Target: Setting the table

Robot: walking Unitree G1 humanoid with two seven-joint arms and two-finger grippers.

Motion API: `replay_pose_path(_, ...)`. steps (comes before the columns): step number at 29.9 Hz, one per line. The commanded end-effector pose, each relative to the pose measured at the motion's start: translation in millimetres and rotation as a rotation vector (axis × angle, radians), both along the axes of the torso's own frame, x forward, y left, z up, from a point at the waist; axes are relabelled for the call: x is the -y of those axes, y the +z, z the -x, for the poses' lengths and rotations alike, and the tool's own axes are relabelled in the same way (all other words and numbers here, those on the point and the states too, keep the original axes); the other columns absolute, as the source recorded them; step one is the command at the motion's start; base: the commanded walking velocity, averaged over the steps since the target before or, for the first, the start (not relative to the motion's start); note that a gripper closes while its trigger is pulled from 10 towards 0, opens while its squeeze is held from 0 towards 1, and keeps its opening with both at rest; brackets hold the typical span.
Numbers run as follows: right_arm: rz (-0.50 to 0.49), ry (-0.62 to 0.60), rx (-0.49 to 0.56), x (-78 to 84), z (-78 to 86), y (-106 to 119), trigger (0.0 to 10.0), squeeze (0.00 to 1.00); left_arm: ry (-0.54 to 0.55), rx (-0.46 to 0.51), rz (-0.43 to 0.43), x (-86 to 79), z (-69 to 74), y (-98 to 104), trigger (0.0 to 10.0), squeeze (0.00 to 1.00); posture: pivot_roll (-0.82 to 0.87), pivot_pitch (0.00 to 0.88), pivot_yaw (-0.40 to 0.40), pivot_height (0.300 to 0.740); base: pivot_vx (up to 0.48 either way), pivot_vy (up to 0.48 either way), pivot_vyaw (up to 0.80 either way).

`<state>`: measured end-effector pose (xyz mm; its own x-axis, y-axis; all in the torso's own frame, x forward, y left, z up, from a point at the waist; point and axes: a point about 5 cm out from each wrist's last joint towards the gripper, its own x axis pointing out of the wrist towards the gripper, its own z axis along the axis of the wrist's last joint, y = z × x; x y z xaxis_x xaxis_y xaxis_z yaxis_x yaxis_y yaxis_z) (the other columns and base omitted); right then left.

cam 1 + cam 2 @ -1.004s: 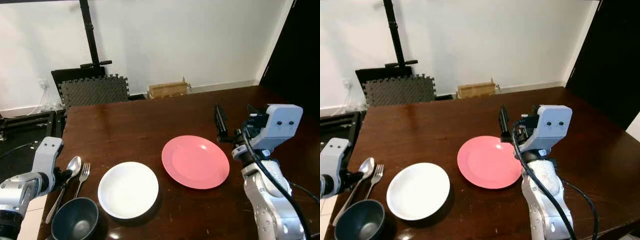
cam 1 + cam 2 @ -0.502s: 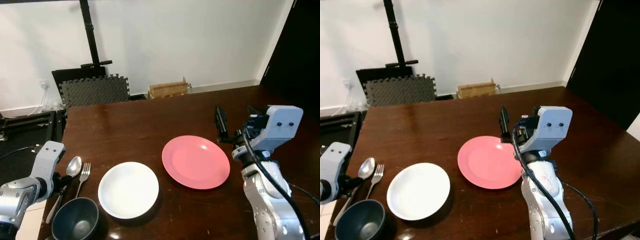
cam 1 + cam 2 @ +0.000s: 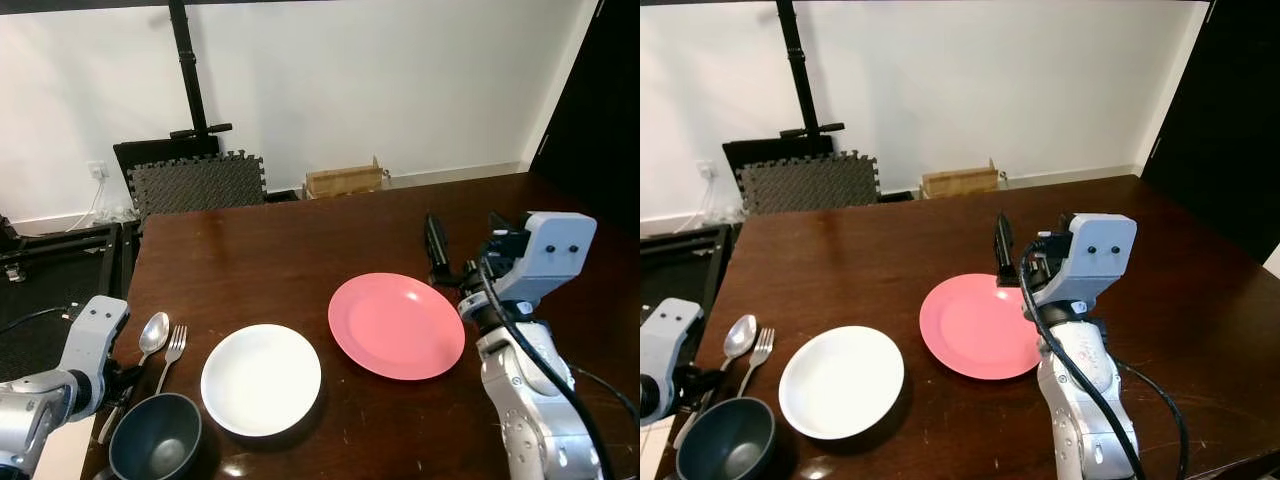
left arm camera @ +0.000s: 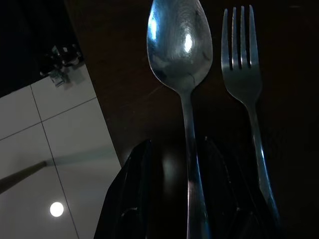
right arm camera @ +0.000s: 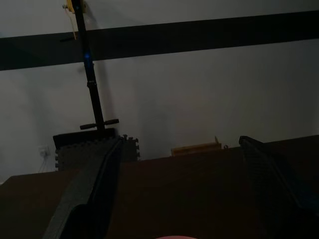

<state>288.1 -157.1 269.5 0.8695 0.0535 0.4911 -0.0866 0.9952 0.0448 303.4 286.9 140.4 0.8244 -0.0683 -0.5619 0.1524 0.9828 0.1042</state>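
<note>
- Left eye view: A dark brown wooden table (image 3: 290,250) holds a shiny metal spoon (image 3: 150,335) and a metal fork (image 3: 172,350) side by side near the left edge. A round dark bowl (image 3: 155,450) sits just in front of them. A smooth white plate (image 3: 261,379) and a flat pink plate (image 3: 396,325) lie further right. The left gripper (image 3: 118,385) is low at the table's left edge, at the handle end of the spoon. The left arm is much nearer to the spoon than the right arm.
- Right eye view: The right gripper (image 3: 1030,250) is held up above the far rim of the pink plate, well apart from the spoon and fork.
- Left wrist view: The spoon runs straight away from the gripper, bowl end far and thin handle near. One black finger (image 4: 132,199) is on each side of the handle with gaps showing, so the fingers are spread and not yet pinching. The fork lies just beside it, pointing the same way.
- Right wrist view: The two long fingers (image 5: 92,189) stand wide apart and hold nothing. They point at the white wall.
</note>
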Motion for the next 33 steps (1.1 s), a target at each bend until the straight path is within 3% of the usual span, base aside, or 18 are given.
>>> replay_pose_path(1,-0.004,0.003,0.008,-1.4,-0.4,0.9,10.0,0.0,0.015,0.001,-0.006,-3.5,0.6,-1.1,10.0,0.0,0.08,0.037,0.087,0.74,0.0,0.0,0.0)
replay_pose_path(33,-0.008,-0.001,0.016,0.9,-1.7,4.2,10.0,0.0,-0.016,0.03,-0.042,2.1,-4.4,-9.0,10.0,0.0,0.08,0.065,0.072,0.74,0.0,0.0,0.0)
